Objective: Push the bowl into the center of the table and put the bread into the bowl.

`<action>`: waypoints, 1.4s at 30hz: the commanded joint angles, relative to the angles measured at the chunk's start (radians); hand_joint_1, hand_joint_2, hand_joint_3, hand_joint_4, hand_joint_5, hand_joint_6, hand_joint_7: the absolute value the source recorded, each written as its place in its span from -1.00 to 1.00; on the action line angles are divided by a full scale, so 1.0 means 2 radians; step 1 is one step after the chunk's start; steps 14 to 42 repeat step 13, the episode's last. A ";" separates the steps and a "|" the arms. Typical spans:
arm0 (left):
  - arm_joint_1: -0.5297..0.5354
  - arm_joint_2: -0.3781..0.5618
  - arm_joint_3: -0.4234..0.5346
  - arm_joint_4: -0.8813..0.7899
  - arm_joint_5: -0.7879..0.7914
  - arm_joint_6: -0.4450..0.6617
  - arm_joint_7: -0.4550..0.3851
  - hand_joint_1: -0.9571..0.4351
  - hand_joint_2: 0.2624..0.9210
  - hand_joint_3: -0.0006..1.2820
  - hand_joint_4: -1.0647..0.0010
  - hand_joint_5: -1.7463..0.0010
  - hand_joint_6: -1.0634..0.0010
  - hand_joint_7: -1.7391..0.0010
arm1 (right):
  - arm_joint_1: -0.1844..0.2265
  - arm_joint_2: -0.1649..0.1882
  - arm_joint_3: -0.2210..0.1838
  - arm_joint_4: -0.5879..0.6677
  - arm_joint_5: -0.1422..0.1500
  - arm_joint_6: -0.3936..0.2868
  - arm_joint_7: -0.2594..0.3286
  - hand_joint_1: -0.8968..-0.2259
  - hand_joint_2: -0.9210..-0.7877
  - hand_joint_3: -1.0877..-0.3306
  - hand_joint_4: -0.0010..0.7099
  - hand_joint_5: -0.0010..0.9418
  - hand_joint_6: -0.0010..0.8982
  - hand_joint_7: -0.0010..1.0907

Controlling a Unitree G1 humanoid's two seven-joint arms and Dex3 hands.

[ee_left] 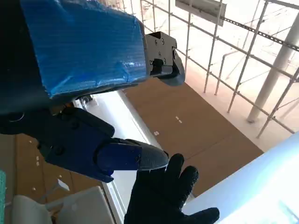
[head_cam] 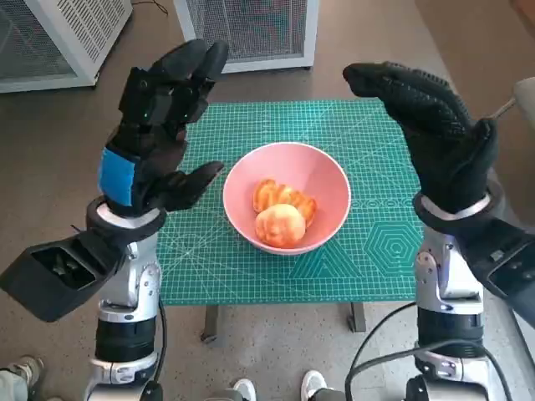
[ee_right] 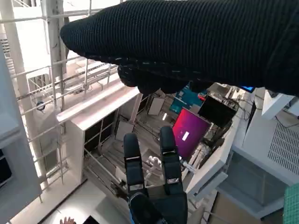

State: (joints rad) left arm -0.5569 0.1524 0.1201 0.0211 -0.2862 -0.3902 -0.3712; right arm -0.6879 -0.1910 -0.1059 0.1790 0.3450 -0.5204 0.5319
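At mid-frame of the head view we list one pink bowl [head_cam: 287,197], upright on the green cutting mat [head_cam: 368,251] that covers the worktop [head_cam: 251,296], roughly at the mat's middle. Inside the bowl we count two pieces of bread [head_cam: 281,225]: a round bun toward the lower rim and a ridged golden piece just above it, the two touching.

Left of the bowl, we record the left robot hand [head_cam: 159,134], black with blue tape over its back, raised above the mat's left edge; its fingers are spread and point toward the top of the frame, with the thumb reaching toward the bowl's rim, apart from it. It holds nothing. Right of the bowl, we record the right robot hand [head_cam: 439,138] in its black knitted glove, raised over the mat's right edge, fingers together and curved forward, likewise holding nothing.

Both pale forearms rise from the lower corners of the frame. Along the top edge we note white perforated cabinets [head_cam: 251,29] on the brown floor. At the bottom edge, shoes [head_cam: 242,390] of people show beside the worktop's legs. Each wrist view shows the opposite hand against shelving and a ceiling.
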 commanded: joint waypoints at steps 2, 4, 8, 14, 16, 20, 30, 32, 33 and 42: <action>0.006 0.004 0.003 -0.001 -0.012 -0.001 -0.007 -0.51 1.00 -0.47 0.50 0.99 0.76 0.42 | 0.010 0.004 0.004 0.001 -0.009 0.001 -0.006 0.01 -1.00 0.57 0.07 -1.00 -0.90 0.17; 0.007 0.004 0.003 -0.003 -0.013 0.001 -0.009 -0.51 1.00 -0.47 0.49 0.99 0.76 0.43 | 0.011 0.004 0.005 0.002 -0.011 0.000 -0.008 0.01 -1.00 0.57 0.06 -1.00 -0.90 0.17; 0.008 0.005 0.002 -0.003 -0.016 0.002 -0.012 -0.51 1.00 -0.47 0.49 0.99 0.74 0.44 | 0.012 0.006 0.006 0.002 -0.014 -0.002 -0.011 0.02 -1.00 0.55 0.05 -1.00 -0.93 0.20; 0.009 0.006 0.001 -0.002 -0.012 -0.001 -0.013 -0.51 1.00 -0.47 0.49 0.99 0.74 0.44 | 0.013 0.008 0.008 0.002 -0.020 -0.006 -0.014 0.06 -1.00 0.46 0.04 -1.00 -0.96 0.25; 0.009 0.006 0.001 -0.002 -0.012 -0.001 -0.013 -0.51 1.00 -0.47 0.49 0.99 0.74 0.44 | 0.013 0.008 0.008 0.002 -0.020 -0.006 -0.014 0.06 -1.00 0.46 0.04 -1.00 -0.96 0.25; 0.009 0.006 0.001 -0.002 -0.012 -0.001 -0.013 -0.51 1.00 -0.47 0.49 0.99 0.74 0.44 | 0.013 0.008 0.008 0.002 -0.020 -0.006 -0.014 0.06 -1.00 0.46 0.04 -1.00 -0.96 0.25; 0.009 0.006 0.001 -0.002 -0.012 -0.001 -0.013 -0.51 1.00 -0.47 0.49 0.99 0.74 0.44 | 0.013 0.008 0.008 0.002 -0.020 -0.006 -0.014 0.06 -1.00 0.46 0.04 -1.00 -0.96 0.25; 0.009 0.006 0.001 -0.002 -0.012 -0.001 -0.013 -0.51 1.00 -0.47 0.49 0.99 0.74 0.44 | 0.013 0.008 0.008 0.002 -0.020 -0.006 -0.014 0.06 -1.00 0.46 0.04 -1.00 -0.96 0.25; 0.009 0.006 0.001 -0.002 -0.012 -0.001 -0.013 -0.51 1.00 -0.47 0.49 0.99 0.74 0.44 | 0.013 0.008 0.008 0.002 -0.020 -0.006 -0.014 0.06 -1.00 0.46 0.04 -1.00 -0.96 0.25; 0.009 0.006 0.001 -0.002 -0.012 -0.001 -0.013 -0.51 1.00 -0.47 0.49 0.99 0.74 0.44 | 0.013 0.008 0.008 0.002 -0.020 -0.006 -0.014 0.06 -1.00 0.46 0.04 -1.00 -0.96 0.25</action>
